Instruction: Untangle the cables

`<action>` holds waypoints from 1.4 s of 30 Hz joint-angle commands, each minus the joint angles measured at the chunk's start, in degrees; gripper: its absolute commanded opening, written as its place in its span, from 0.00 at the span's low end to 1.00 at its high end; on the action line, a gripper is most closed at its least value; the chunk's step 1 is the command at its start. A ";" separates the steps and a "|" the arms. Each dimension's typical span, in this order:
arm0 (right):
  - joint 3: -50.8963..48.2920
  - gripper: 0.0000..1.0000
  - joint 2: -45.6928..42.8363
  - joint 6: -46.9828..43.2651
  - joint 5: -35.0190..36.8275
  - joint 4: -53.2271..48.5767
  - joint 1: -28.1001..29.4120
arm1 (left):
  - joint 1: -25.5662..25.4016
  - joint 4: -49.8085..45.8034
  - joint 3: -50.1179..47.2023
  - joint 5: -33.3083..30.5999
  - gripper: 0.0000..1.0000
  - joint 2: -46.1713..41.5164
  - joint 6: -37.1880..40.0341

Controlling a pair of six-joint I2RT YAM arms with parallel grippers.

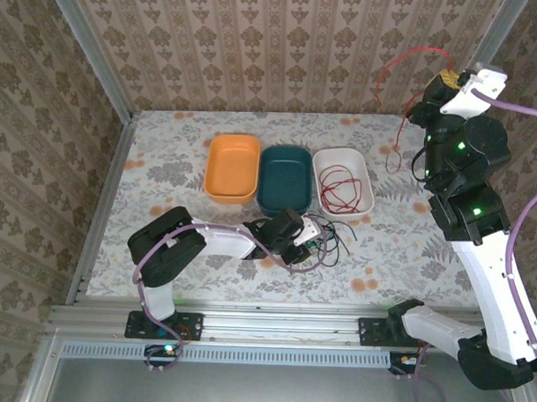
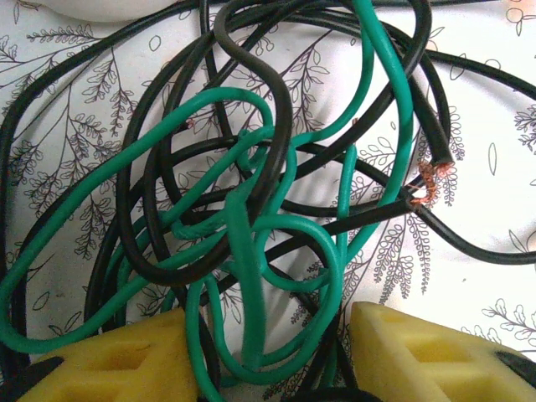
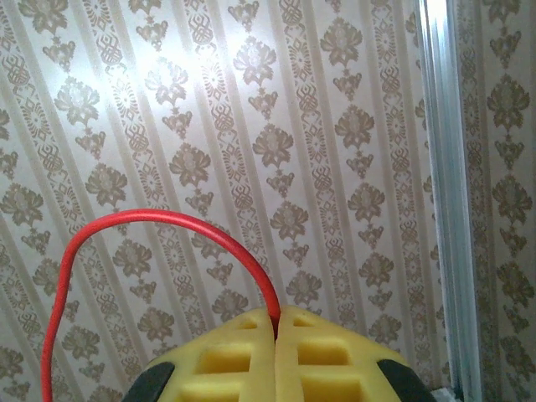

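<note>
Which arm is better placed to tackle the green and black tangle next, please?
Left: the left gripper sits open over the green cable and black cable on the table, while the right gripper is raised high, shut on a red cable.

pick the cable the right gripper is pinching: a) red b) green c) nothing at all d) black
a: the right gripper is shut on the red cable, which arcs up and out from where its tips meet in the right wrist view.
</note>
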 commanded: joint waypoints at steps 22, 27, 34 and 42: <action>-17.82 0.00 9.98 12.61 5.70 -15.28 4.30 | 6.25 -1.81 -2.23 0.06 0.93 -18.06 -7.12; -20.40 0.00 13.86 19.00 6.04 -19.67 4.47 | 8.92 0.12 -3.66 -2.96 0.95 -20.33 -10.45; -22.67 0.00 21.79 24.42 9.47 -17.68 4.50 | 10.79 1.19 -5.99 -2.09 0.95 -21.63 -13.02; -17.71 0.00 32.45 29.53 11.19 -17.90 1.83 | 11.07 1.63 -7.99 -1.74 0.96 -22.73 -14.76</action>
